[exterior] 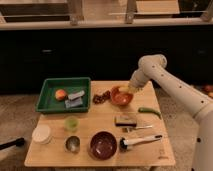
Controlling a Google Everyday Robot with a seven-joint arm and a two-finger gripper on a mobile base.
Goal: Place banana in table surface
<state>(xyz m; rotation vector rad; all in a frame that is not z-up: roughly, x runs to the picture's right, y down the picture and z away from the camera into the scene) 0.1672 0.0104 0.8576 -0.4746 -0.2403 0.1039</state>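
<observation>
The banana (pixel 124 89) shows as a small yellow patch at the right inner rim of the orange bowl (pixel 119 97), which stands at the back middle of the light wooden table surface (pixel 100 117). My gripper (pixel 128 89) reaches down from the right on the white arm (pixel 165 80) and sits right at the banana, over the bowl's right rim. The gripper's tip and the banana run together, so the hold is unclear.
A green tray (pixel 47 102) at the back left holds an orange-red fruit (pixel 61 94) and grey blocks. Red pieces (pixel 102 96) lie left of the bowl, a green chili (pixel 149 111) to its right. In front are a green cup (pixel 71 122), white tub (pixel 41 134), metal cup (pixel 72 144), dark bowl (pixel 103 145) and brush (pixel 141 141).
</observation>
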